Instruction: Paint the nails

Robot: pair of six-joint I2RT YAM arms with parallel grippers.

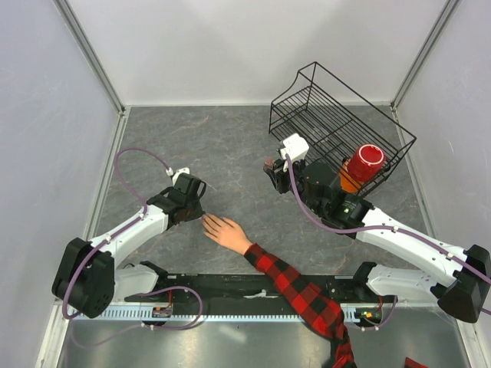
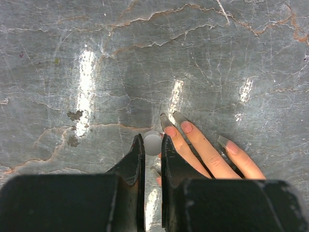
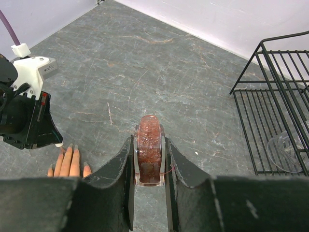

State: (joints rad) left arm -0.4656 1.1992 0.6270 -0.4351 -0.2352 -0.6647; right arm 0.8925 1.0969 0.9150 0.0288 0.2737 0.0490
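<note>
A pale hand (image 1: 223, 231) with spread fingers lies on the table, on an arm in a red-and-black plaid sleeve (image 1: 299, 293). In the left wrist view its long clear nails (image 2: 179, 117) lie just right of my fingertips. My left gripper (image 2: 152, 141) is shut on a small round white cap (image 2: 152, 144), right beside the hand's nearest finger; it also shows in the top view (image 1: 196, 210). My right gripper (image 3: 148, 139) is shut on a tiny dark red bottle (image 3: 148, 147) and holds it above the table, right of the hand; the top view shows it too (image 1: 270, 167).
A black wire basket (image 1: 331, 115) stands tilted at the back right. A red cup (image 1: 366, 162) sits by its front edge. White walls enclose the grey marbled table (image 1: 222, 146). The arms' base rail (image 1: 230, 295) runs along the near edge.
</note>
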